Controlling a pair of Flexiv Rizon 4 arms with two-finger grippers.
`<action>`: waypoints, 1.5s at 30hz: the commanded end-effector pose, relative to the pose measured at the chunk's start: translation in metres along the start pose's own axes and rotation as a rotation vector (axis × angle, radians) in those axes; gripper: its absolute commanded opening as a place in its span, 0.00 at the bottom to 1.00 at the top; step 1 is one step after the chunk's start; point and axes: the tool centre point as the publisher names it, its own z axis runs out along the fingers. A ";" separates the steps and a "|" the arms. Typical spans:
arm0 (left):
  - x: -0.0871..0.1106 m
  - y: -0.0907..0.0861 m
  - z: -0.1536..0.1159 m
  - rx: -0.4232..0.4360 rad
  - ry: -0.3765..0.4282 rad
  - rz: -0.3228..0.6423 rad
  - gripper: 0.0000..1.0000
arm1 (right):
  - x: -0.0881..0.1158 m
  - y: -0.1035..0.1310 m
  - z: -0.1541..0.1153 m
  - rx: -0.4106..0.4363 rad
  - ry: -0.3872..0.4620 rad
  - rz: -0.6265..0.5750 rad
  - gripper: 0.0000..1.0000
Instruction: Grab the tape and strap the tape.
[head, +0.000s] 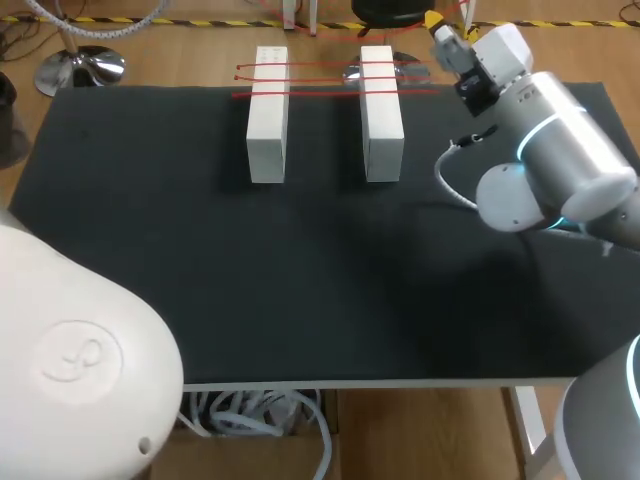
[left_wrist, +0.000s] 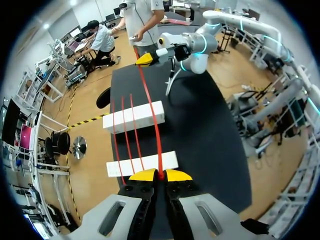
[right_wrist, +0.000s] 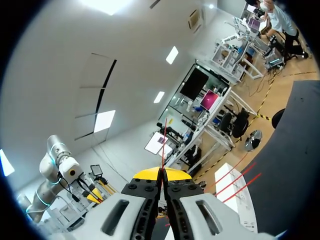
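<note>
A thin red tape (left_wrist: 152, 110) runs taut between my two grippers, above two white blocks (left_wrist: 170, 161) (left_wrist: 122, 120). My left gripper (left_wrist: 160, 175) is shut on its near end, over the nearer block. My right gripper (left_wrist: 145, 59) is shut on the far end, past the farther block. In the right wrist view that gripper (right_wrist: 162, 172) pinches the tape (right_wrist: 163, 142), with a block (right_wrist: 240, 200) below it. From overhead, the blocks (head: 268, 115) (head: 381, 110) stand side by side with three red lines (head: 320, 93) across their far ends. The right gripper (head: 436, 20) is at the far right. The left gripper is out of that view.
The black table mat (head: 300, 280) stretches bare in front of the blocks. My left arm's white housing (head: 70, 360) fills the near left corner. The right arm's elbow (head: 540, 170) and a white cable loop (head: 450, 185) hang over the right side.
</note>
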 end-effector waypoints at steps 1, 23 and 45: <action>-0.001 -0.001 -0.004 -0.088 0.028 0.015 0.00 | -0.002 0.002 0.000 0.018 0.012 -0.001 0.00; -0.010 -0.028 -0.029 -0.327 0.126 0.069 0.00 | 0.000 0.000 0.001 0.189 -0.014 -0.286 0.00; -0.010 -0.024 -0.002 -0.297 0.186 0.064 0.00 | 0.003 0.001 0.007 0.434 -0.135 -0.651 0.00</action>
